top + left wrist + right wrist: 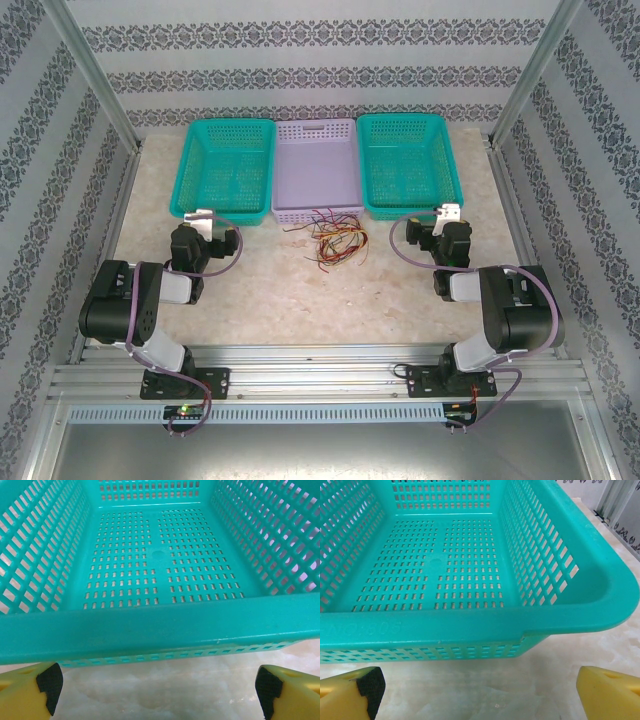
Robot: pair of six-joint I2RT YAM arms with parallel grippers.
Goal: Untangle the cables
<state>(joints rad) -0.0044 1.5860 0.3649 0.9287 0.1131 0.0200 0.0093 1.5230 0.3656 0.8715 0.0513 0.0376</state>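
The cables (335,238), a tangle of thin yellow, red and black wires, lie on the table just in front of the lilac basket. My left gripper (203,216) sits to their left, at the near rim of the left teal basket (228,208). It is open, with bare table between its yellow fingers (30,692). My right gripper (450,212) sits to the right of the cables, at the near rim of the right teal basket (412,208). It is also open, its fingers (607,692) wide apart over the table. Neither gripper touches the cables.
Three empty baskets stand in a row at the back: teal (160,627), lilac (315,210) in the middle, teal (470,625). Metal frame posts and patterned walls (60,180) close in the table on three sides. Purple arm cables loop beside each wrist.
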